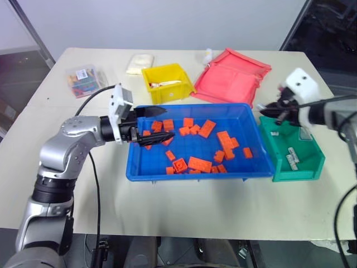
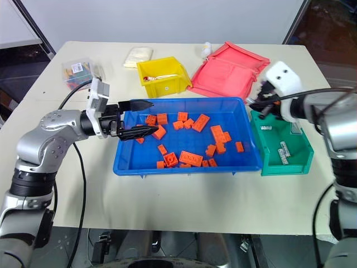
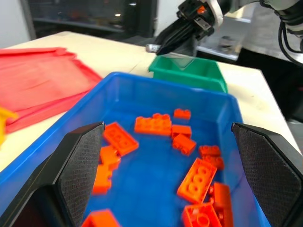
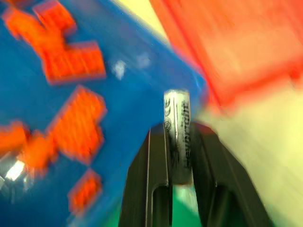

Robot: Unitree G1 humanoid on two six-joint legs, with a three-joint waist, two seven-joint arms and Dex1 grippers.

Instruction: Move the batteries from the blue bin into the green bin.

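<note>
My left fingers (image 1: pixel 158 126) stand wide apart w/ nothing between, over the blue bin's (image 1: pixel 139 171) left end above the orange bricks (image 1: pixel 199 163). Risk there: dipping and knocking bricks about.

My right fingers (image 2: pixel 255 105) are clamped on a battery (image 4: pixel 176 132), above the green bin's (image 2: pixel 285 168) back edge. Letting go too soon could drop it on the rim, so it rolls onto the tabletop (image 2: pixel 184 209).

Battery: slim silver-grey cylinder w/ dark print, poking past my fingertips. More batteries (image 2: pixel 284 154) lie in the green bin.
</note>
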